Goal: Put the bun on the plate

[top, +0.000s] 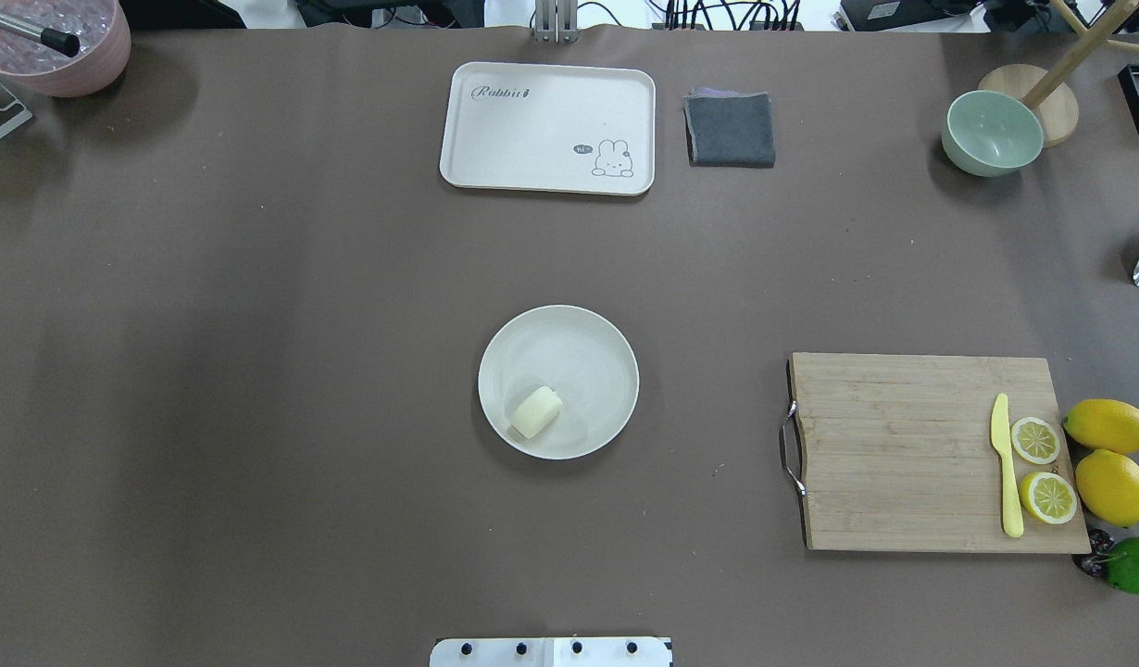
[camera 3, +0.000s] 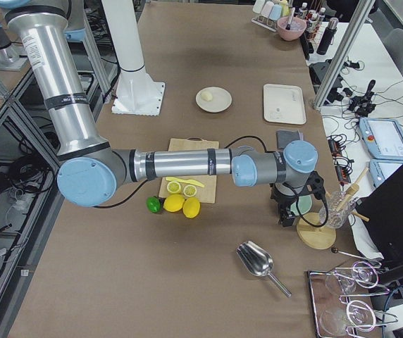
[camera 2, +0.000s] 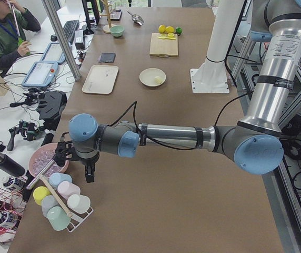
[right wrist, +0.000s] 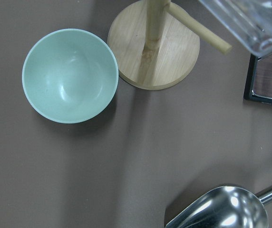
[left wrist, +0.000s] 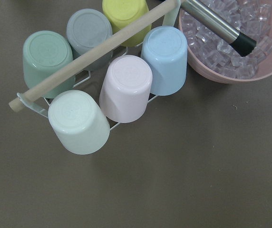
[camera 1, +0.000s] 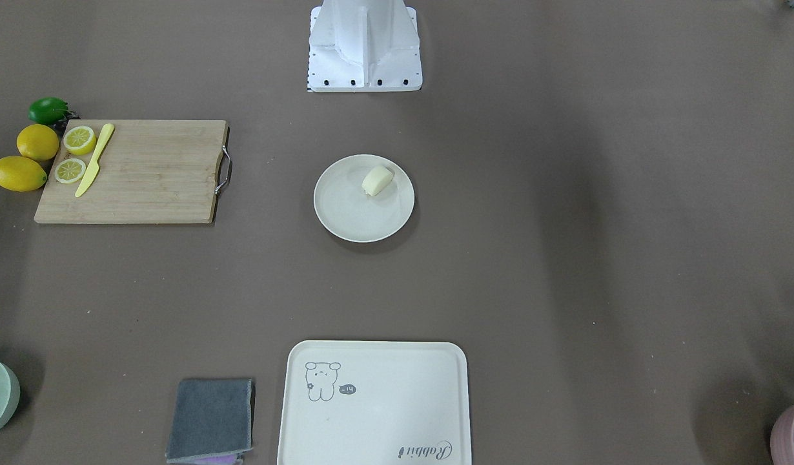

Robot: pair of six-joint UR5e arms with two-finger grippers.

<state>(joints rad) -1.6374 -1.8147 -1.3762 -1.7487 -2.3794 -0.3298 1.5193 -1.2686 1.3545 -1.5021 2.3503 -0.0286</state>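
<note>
**While both arms hang out at the ends of the bench, the bun sits on the plate**

And look at the middle of the bench [camera 1: 565, 258]: the bun [top: 536, 412] is lying on the plate [top: 583, 357], inside the raised rim. It sits off-centre, on the part of the plate nearer the robot's base and towards its left. The front-facing view agrees, with the bun [camera 1: 377, 181] resting flat on the plate [camera 1: 352, 216] and nothing touching it.

Neither arm is anywhere near it. The left fingers [camera 2: 89, 173] hover over the left end of the bench, and that wrist camera looks down on upturned cups [left wrist: 126, 88] and a pink bowl of ice [left wrist: 212, 78]. The right fingers [camera 3: 284, 215] hang well away at the other end, above a pale green bowl [right wrist: 69, 76] and a wooden stand [right wrist: 152, 47]. Both show only in the side views, so I cannot tell how wide either pair is set. Neither wrist camera shows anything carried.

My read is that the placing step is finished and the job looks complete. No further grasp seems called for. At most the arms need a clear path home without brushing the cups or the stand.
</note>
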